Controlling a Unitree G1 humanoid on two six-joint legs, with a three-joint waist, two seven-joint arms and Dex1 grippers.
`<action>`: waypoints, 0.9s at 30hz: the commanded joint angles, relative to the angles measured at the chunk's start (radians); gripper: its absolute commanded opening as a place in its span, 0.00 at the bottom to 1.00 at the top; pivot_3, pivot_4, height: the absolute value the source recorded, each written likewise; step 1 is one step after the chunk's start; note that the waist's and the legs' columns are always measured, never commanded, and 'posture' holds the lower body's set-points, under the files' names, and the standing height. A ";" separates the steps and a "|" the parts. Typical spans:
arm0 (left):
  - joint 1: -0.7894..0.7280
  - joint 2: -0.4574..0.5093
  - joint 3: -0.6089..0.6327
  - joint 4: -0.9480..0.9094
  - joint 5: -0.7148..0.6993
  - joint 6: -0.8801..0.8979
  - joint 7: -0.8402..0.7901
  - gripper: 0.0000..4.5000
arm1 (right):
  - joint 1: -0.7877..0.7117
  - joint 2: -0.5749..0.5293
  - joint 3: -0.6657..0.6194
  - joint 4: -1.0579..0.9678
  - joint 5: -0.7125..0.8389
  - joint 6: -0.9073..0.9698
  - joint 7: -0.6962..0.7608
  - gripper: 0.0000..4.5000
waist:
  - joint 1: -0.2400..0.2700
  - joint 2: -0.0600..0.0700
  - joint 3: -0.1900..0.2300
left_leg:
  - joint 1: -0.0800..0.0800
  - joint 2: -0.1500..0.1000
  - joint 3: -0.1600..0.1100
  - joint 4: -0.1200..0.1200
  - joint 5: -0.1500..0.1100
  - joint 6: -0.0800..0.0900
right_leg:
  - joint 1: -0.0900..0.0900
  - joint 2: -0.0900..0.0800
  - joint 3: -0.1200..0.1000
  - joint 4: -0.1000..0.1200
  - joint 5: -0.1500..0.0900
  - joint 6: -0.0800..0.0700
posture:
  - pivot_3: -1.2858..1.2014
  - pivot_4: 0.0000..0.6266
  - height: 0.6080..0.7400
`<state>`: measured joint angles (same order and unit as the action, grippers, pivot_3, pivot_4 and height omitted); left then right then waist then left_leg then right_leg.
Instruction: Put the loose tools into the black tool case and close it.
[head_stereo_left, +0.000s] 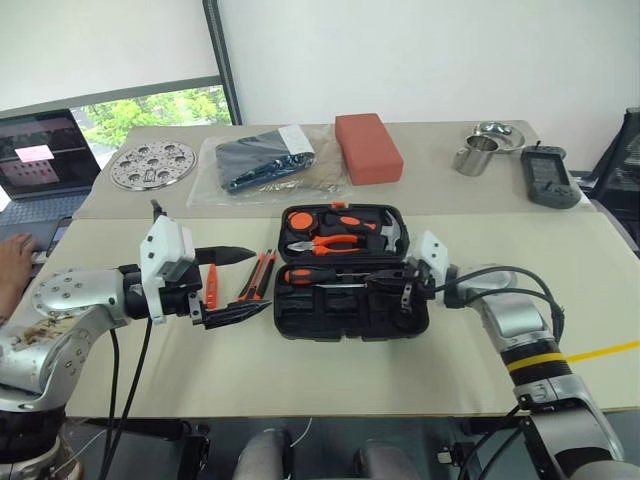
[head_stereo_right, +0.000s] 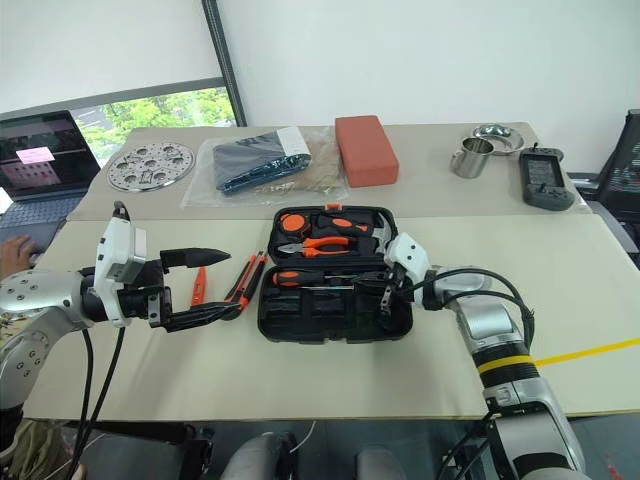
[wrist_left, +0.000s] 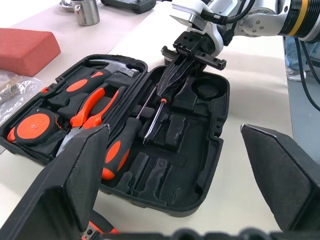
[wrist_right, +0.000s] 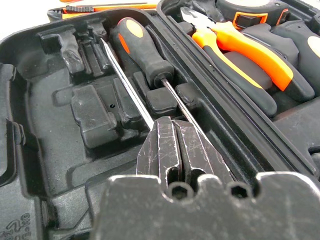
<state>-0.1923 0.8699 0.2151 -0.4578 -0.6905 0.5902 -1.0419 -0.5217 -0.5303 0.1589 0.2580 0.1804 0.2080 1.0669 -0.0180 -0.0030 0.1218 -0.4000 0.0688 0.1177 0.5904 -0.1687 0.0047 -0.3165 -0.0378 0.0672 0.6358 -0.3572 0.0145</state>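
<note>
Beige bench (head_stereo_left: 330, 370) carries our black tool case (head_stereo_left: 352, 312), lying open. We press our clenched right tool (head_stereo_left: 405, 293) onto a screwdriver (head_stereo_left: 312, 275) lying in its near half. Left tool (head_stereo_left: 235, 285) hangs released beside the utility knife (head_stereo_left: 257, 277), likely next to load.

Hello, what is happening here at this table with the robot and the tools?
The robot is packing loose tools into the open black tool case. Its right hand is shut, with its tip down in the case's front half at the shaft end of a black-and-orange screwdriver that lies in a recess there. The left hand hovers open beside the case, holding nothing. An orange-black utility knife and a slim orange tester screwdriver lie on the table, left of the case. The lid is not yet closed.
</note>
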 joint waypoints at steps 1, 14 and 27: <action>-0.008 0.011 0.013 -0.012 -0.003 -0.017 -0.004 1.00 | 0.034 0.003 0.042 -0.008 -0.030 0.028 0.000 0.01 | 0.000 0.000 0.000 | 0.000 0.000 0.000 0.000 0.000 0.000 | 0.000 0.000 0.000 0.000 0.000 0.000 | 0.52 0.24 1.00; -0.008 0.014 0.005 0.001 0.009 -0.023 -0.013 1.00 | 0.065 -0.012 0.089 0.011 -0.086 0.053 -0.047 0.01 | -0.001 -0.005 -0.004 | 0.004 0.000 0.000 0.000 0.000 0.000 | 0.001 0.000 0.001 0.004 0.000 0.000 | 0.52 0.24 1.00; -0.023 0.024 0.010 0.011 0.008 -0.016 -0.025 1.00 | 0.058 0.038 0.121 0.062 -0.162 0.117 -0.165 0.01 | -0.006 -0.020 -0.014 | 0.015 0.002 0.000 -0.002 -0.005 -0.007 | 0.006 -0.005 0.001 0.004 -0.001 -0.003 | 0.52 0.24 1.00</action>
<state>-0.1940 0.8784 0.2148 -0.4400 -0.6820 0.5885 -1.0631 -0.5014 -0.4985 0.2162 0.2260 0.0919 0.2514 0.9315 -0.0245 -0.0228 0.1074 -0.3846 0.0711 0.1182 0.5882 -0.1741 -0.0033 -0.3097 -0.0430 0.0678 0.6394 -0.3583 0.0114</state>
